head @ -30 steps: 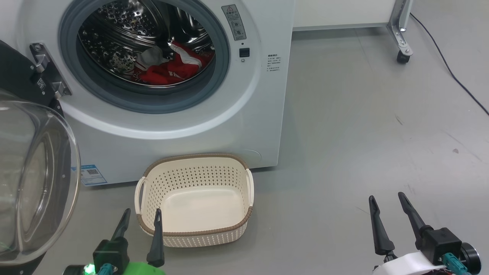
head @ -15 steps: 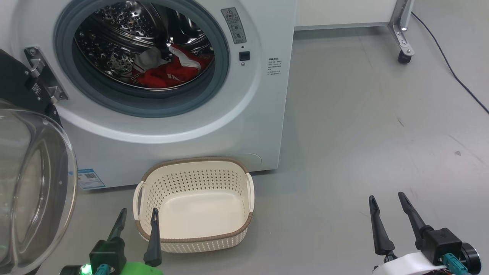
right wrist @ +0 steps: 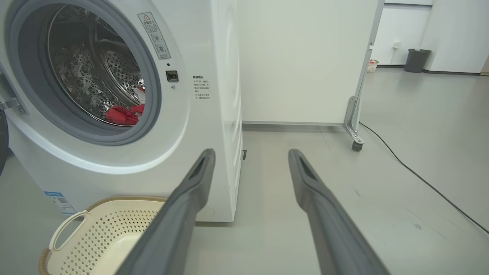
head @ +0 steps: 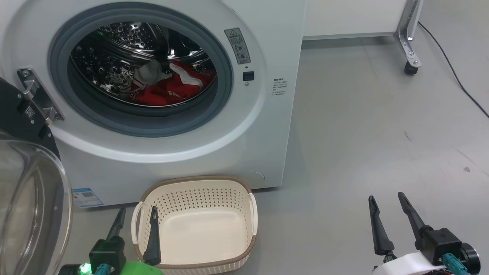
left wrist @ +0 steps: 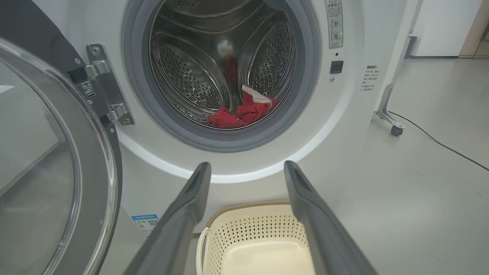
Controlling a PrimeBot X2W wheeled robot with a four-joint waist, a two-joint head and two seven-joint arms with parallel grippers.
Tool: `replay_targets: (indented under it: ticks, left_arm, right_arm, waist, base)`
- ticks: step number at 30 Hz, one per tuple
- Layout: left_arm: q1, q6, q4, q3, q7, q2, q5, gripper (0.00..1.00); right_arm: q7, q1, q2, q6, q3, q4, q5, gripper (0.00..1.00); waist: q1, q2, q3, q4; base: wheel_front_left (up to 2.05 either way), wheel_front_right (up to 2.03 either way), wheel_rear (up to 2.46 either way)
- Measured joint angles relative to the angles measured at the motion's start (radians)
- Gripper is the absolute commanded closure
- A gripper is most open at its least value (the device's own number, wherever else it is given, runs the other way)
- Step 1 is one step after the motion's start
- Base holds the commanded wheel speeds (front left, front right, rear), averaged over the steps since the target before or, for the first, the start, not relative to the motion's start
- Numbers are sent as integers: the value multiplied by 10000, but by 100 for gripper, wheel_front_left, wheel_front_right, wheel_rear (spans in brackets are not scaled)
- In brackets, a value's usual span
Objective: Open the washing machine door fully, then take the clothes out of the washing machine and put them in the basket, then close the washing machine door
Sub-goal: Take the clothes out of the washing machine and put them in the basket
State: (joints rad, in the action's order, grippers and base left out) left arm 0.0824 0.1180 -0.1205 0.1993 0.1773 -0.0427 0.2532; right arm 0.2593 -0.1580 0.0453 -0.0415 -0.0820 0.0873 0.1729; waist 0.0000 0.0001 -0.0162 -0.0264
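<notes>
The white washing machine stands open, and its door with the clear domed glass hangs swung out at the far left. Red and white clothes lie at the bottom of the steel drum, also seen as clothes and clothes. The cream basket sits on the floor right in front of the machine, nothing in it. My left gripper is open over the basket's near left rim. My right gripper is open above the bare floor, well to the right of the basket.
A white panel on a metal leg with a caster wheel stands behind the machine to the right. A black cable runs over the grey floor there. A dark bin stands far back by the wall.
The whole head view has shifted, so the camera moved: machine and basket sit lower in the picture. Both grippers stay open. The left gripper now overlaps the basket's rim.
</notes>
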Motion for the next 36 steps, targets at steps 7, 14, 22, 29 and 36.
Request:
replay_targets:
  ticks: [7, 14, 22, 29, 36]
  left_arm:
    - [3, 0, -6, -12, 0, 0, 2, 0]
    - [11, 0, -4, -13, -2, 0, 2, 0]
    - [23, 0, 2, -12, -17, 0, 2, 0]
    - [33, 2, 6, -12, -19, 0, 2, 0]
    - [32, 2, 31, 13, -92, 0, 33, 0]
  right_arm:
    - [0, 0, -2, -4, 0, 10, 0, 0]
    - [0, 0, -6, -12, -6, 12, 0, 0]
    - [0, -1, -8, -12, -8, 12, 0, 0]
    - [0, -1, -8, -13, -8, 10, 0, 0]
    - [0, 2, -8, -58, -10, -59, 0, 0]
  waist:
    - [0, 0, 33, 8]
    - [0, 0, 37, 9]
    - [0, 0, -1, 9]
    - [0, 0, -71, 15]
    - [0, 0, -212, 16]
  base:
    - [81, -81, 0]
    - [52, -52, 0]
    - [21, -21, 0]
    - [0, 0, 0]
    - [0, 0, 0]
